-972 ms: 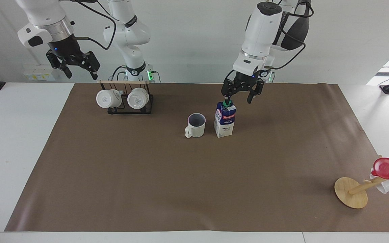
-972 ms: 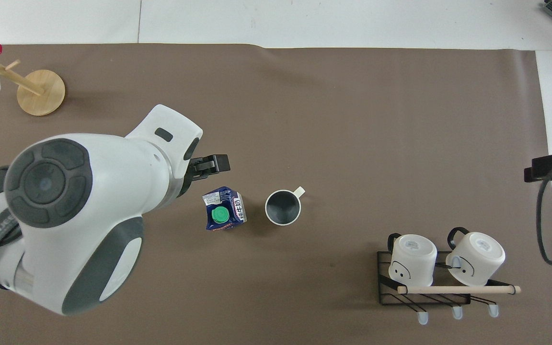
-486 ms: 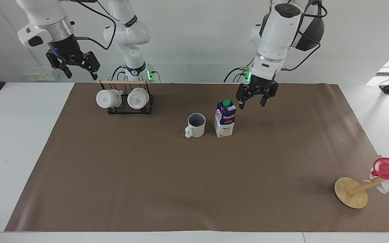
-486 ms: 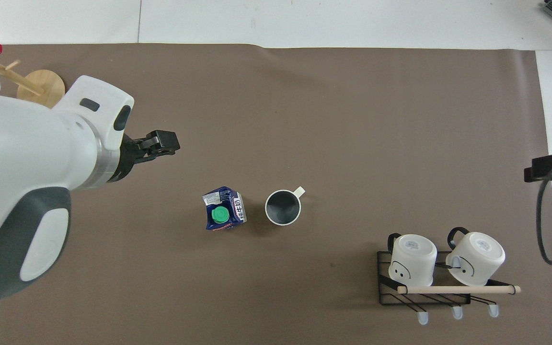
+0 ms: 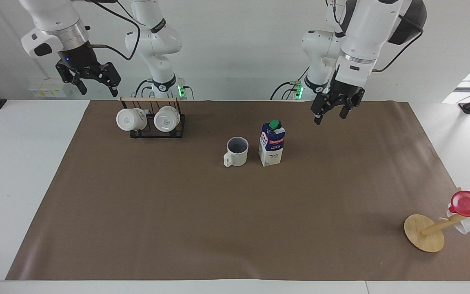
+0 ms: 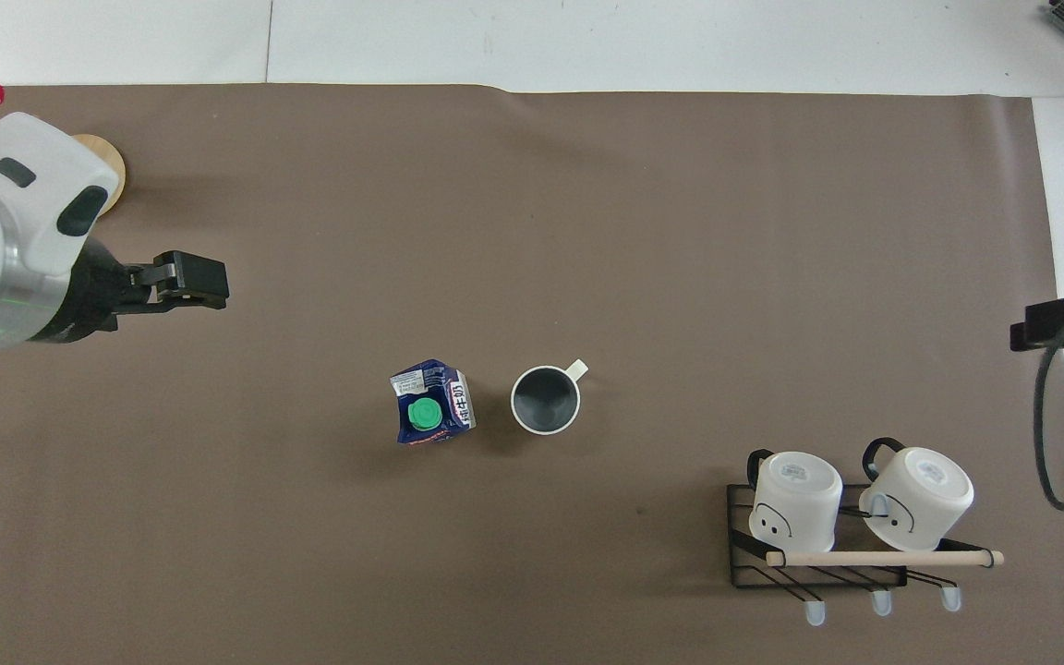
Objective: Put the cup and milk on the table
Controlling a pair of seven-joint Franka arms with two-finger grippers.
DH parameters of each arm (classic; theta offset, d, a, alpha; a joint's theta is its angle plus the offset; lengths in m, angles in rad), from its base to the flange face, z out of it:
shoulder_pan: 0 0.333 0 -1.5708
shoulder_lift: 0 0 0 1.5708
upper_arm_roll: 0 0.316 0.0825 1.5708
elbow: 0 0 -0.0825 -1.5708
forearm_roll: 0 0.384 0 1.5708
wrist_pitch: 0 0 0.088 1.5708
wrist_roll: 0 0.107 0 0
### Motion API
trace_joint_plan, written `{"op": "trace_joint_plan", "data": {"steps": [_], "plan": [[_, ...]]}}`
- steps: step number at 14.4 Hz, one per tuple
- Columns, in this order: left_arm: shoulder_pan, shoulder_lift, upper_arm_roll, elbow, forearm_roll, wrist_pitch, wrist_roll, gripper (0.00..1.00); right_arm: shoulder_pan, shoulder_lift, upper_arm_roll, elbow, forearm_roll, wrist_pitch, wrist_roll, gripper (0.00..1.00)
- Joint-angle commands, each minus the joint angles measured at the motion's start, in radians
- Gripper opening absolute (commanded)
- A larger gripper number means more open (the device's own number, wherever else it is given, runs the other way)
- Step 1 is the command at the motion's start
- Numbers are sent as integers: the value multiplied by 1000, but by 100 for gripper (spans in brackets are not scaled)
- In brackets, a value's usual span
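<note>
White tabletop [image 5: 23,163] carries a broad brown mat [image 5: 178,212], and near the mat's middle both task things stand upright on it: the cream-white mug [image 5: 236,152] with its dark grey inside, and just beside it, toward the left arm's end, the blue-and-white milk carton [image 5: 272,143] with its green cap. They look close but apart. Nothing is gripped, so both placements appear done; only clearing the arms away seems left.

The left gripper [image 5: 333,109] hangs with its fingers spread and empty over bare mat, toward the left arm's end from the carton. A second ago it sat right over the carton's cap; since then it has risen and swung well clear, while the carton has stayed put. The right gripper [image 5: 88,79], also spread and empty, waits off to one side of the wire rack [image 5: 157,130] holding two white mugs, unchanged.
</note>
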Motion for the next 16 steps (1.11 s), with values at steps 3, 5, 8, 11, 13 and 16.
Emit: {"op": "trace_joint_plan", "data": {"steps": [3, 5, 8, 11, 13, 16], "plan": [[62, 0, -5, 67, 8, -137, 152, 100, -5, -6, 2, 4, 19, -11, 12, 100], [64, 3, 1, 114, 8, -193, 157, 100, -5, -5, 2, 4, 19, -11, 12, 100], [64, 0, 36, 119, 6, -216, 261, 100, -5, -6, 2, 4, 19, -11, 12, 100], [64, -3, 56, 118, 5, -237, 281, 100, -5, -6, 2, 4, 19, -11, 12, 100], [73, -3, 61, 118, 5, -236, 283, 100, -5, -6, 2, 4, 19, -11, 12, 100], [73, -4, 61, 115, 5, -239, 283, 100, -5, -6, 2, 4, 19, -11, 12, 100]]}}
